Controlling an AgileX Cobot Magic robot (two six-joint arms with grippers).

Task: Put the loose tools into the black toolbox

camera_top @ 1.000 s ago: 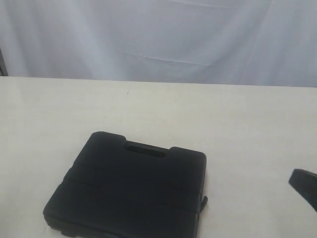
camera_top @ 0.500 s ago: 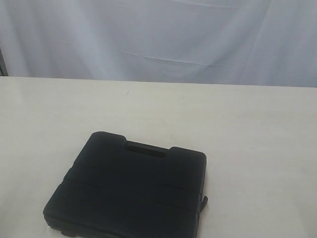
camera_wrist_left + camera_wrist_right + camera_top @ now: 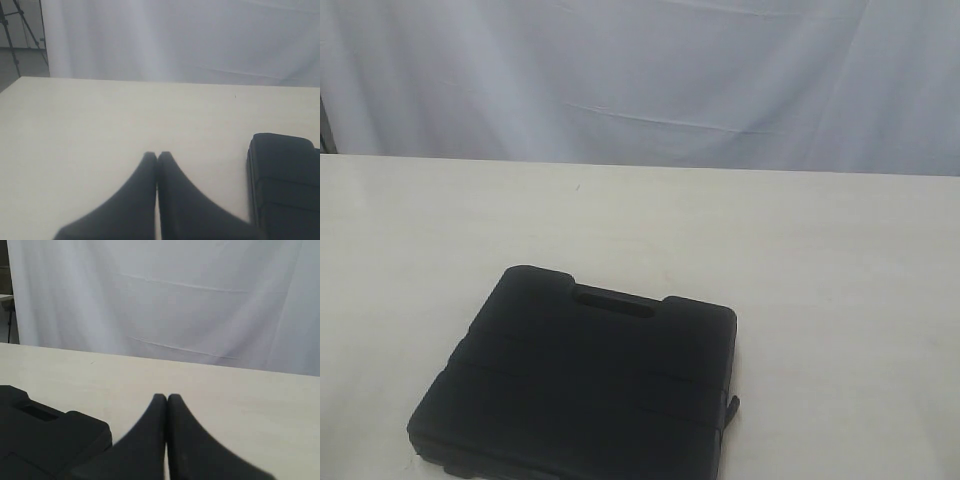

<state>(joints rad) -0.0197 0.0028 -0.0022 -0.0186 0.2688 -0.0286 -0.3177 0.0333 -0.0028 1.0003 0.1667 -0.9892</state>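
Note:
The black toolbox [image 3: 582, 385] lies shut and flat near the table's front edge, its handle cutout facing the back. It also shows in the left wrist view as the toolbox [image 3: 285, 180] and in the right wrist view as the toolbox [image 3: 40, 440]. My left gripper [image 3: 157, 155] is shut with nothing in it, hanging over bare table beside the toolbox. Over the table on the toolbox's other side, my right gripper [image 3: 167, 397] is shut and empty too. Neither gripper shows in the exterior view. The loose tools are out of view.
A cream table [image 3: 800, 250] carries the toolbox. A white cloth backdrop [image 3: 640, 80] hangs behind the table's far edge. A tripod [image 3: 15, 30] stands off the table's far corner in the left wrist view.
One second ago my right gripper's dark tip showed at the right edge of the exterior view. It has since drawn out of that view. The toolbox has not moved.

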